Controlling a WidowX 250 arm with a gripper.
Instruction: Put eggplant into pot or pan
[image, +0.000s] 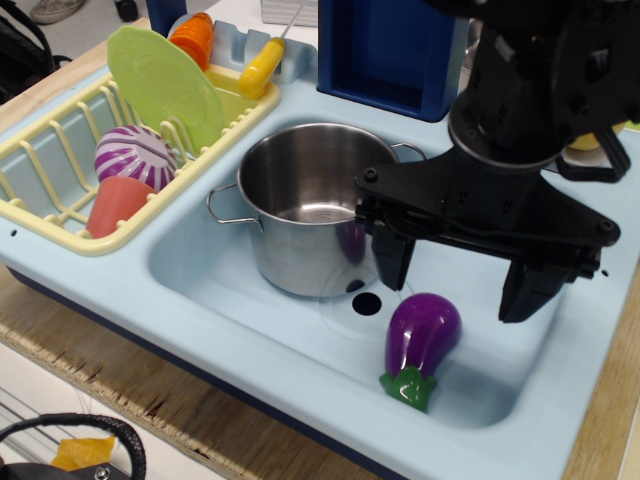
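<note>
The glossy purple eggplant with its green cap lies on the floor of the light blue sink, cap toward the front. The shiny steel pot stands upright and empty in the sink's back left part. My black gripper hangs open just above and behind the eggplant, one finger beside the pot's wall and the other finger to the right. It holds nothing.
A yellow dish rack at the left holds a green plate, a purple-and-white striped ball and an orange cup. A blue box stands behind the sink. The sink drain hole is by the pot.
</note>
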